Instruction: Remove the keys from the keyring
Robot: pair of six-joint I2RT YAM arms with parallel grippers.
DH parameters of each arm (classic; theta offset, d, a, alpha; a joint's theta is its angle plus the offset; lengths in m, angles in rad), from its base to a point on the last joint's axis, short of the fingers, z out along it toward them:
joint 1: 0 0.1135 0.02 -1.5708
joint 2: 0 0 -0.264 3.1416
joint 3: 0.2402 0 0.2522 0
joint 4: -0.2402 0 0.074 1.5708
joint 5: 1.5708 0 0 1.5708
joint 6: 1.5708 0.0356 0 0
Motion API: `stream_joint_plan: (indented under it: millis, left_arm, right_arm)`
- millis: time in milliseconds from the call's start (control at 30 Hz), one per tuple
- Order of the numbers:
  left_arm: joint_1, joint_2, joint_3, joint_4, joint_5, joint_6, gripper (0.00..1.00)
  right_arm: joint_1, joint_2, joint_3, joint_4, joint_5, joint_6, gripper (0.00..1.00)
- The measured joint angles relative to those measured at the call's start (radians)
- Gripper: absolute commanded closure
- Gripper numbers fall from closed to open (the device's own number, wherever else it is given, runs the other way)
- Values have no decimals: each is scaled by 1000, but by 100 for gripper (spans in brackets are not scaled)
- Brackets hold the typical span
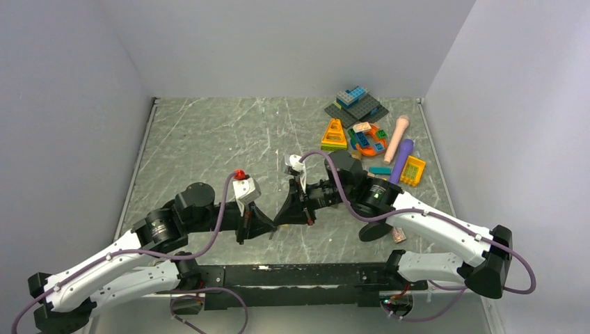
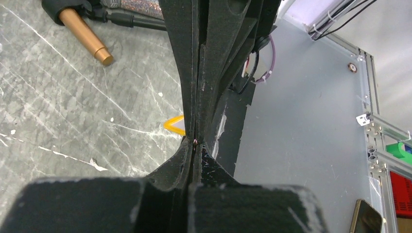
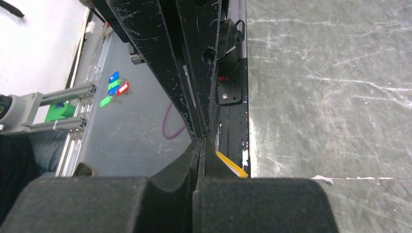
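My left fingers [image 2: 191, 154] filled the foreground of the left wrist view, pressed fully together. My right fingers [image 3: 199, 149] were likewise closed flat. The two pairs met tip to tip high above the near middle of the desk [image 1: 209, 139]. A tiny coppery glint [image 2: 195, 141] showed at that junction. I judged it to be the key or the keyring, but neither could be made out as such, and I could not tell which pair held what.

Risk: with so thin a hold, pulling apart could let the ring slip free and fall off the desk's near edge, which was close by.

A yellow sliver [image 3: 231, 165] beside the tips could not be identified. The toys [image 1: 369, 132] lay well apart, at the far right.
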Motion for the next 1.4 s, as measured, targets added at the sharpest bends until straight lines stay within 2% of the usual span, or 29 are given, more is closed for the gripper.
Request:
stream_joint_plan:
  millis: [100,133,200,233,300,367,667,867,1000,1133,1267,1400]
  left_arm:
    - [0,11,0,-13,8,12,100]
    - [0,13,0,-16,10,16,100]
    - [0,18,2,-23,11,21,100]
    - [0,18,2,-28,16,23,100]
    - [-2,16,2,-24,21,23,100]
    - [-2,3,0,4,23,20,100]
    - [-2,-58,-30,129,6,19,100]
    - [-2,-106,-86,208,-5,10,100]
    - [-2,-126,-97,261,-27,8,100]
    - [-2,-125,-89,297,-75,12,100]
    - [-2,-93,-44,302,-141,12,100]
    - [-2,-80,-21,351,-182,13,100]
  right_arm:
    - [4,14,16,-40,0,-24,100]
    - [5,17,21,-51,0,-31,90]
    - [6,21,24,-66,6,-40,55]
    - [6,23,27,-73,16,-48,41]
    - [6,25,28,-70,36,-47,22]
    - [6,23,23,-50,58,-35,15]
    - [11,-130,-81,100,290,92,13]
    - [9,-204,-163,280,400,209,13]
    - [9,-243,-203,384,413,248,20]
    - [9,-288,-233,485,415,246,33]
    - [9,-253,-198,517,370,221,42]
    - [9,-200,-164,518,301,179,46]
